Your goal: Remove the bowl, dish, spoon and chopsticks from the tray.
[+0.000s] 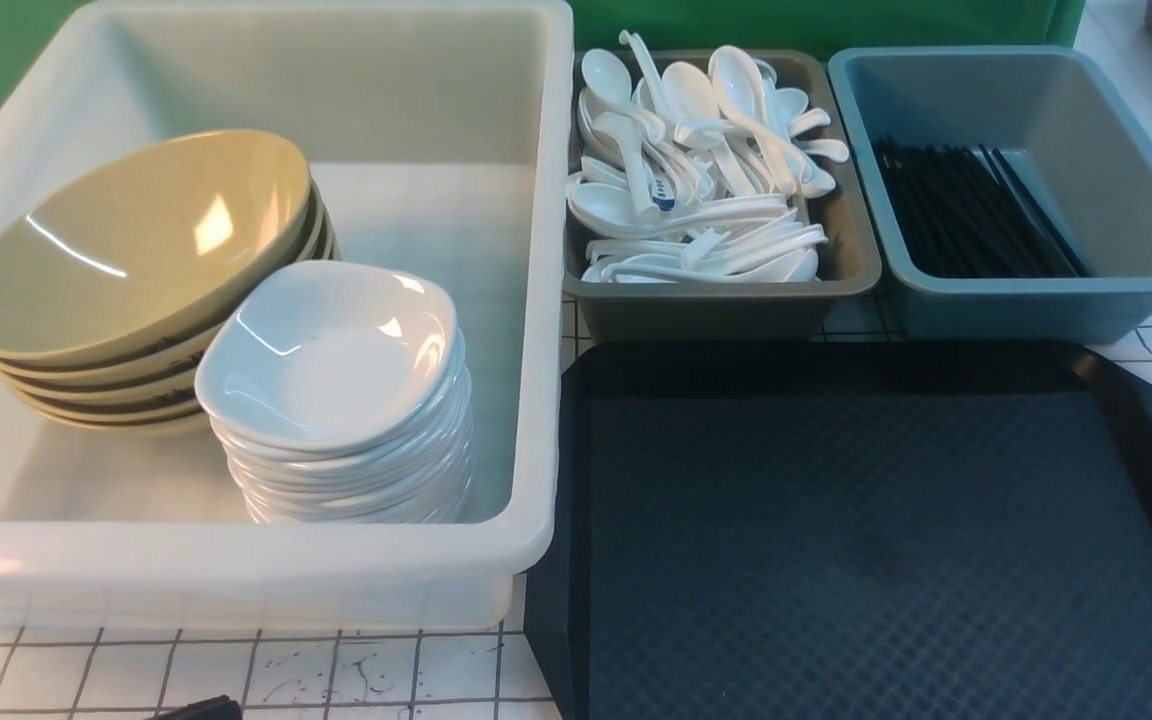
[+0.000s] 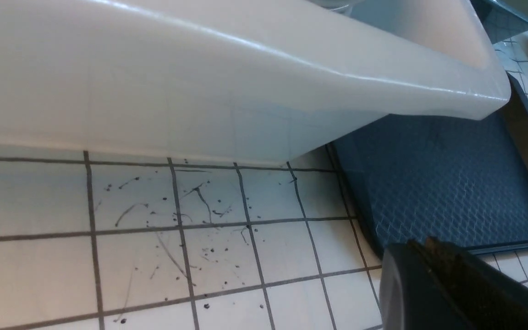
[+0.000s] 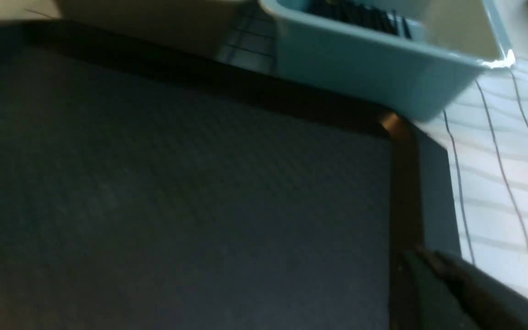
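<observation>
The black tray [image 1: 876, 520] lies at the front right with nothing on its diamond-textured surface. A stack of olive-yellow bowls [image 1: 136, 240] and a stack of white dishes [image 1: 331, 350] sit in the white tub [image 1: 546, 300]. White spoons [image 1: 696, 170] fill the grey bin [image 1: 726, 310], and black chopsticks [image 1: 966, 215] lie in the blue-grey bin [image 1: 1136, 230]. My left gripper [image 2: 424, 243] is shut and holds nothing, low over the tiled table by the tray's [image 2: 438, 183] near left corner. My right gripper [image 3: 422, 254] is shut and holds nothing, above the tray's [image 3: 177, 183] right rim.
The tub's wall [image 2: 200, 82] stands close in front of the left gripper. The blue-grey bin [image 3: 365, 64], with its chopsticks [image 3: 355, 13], sits just beyond the tray's far right corner. White gridded tabletop [image 1: 236, 670] runs along the front left.
</observation>
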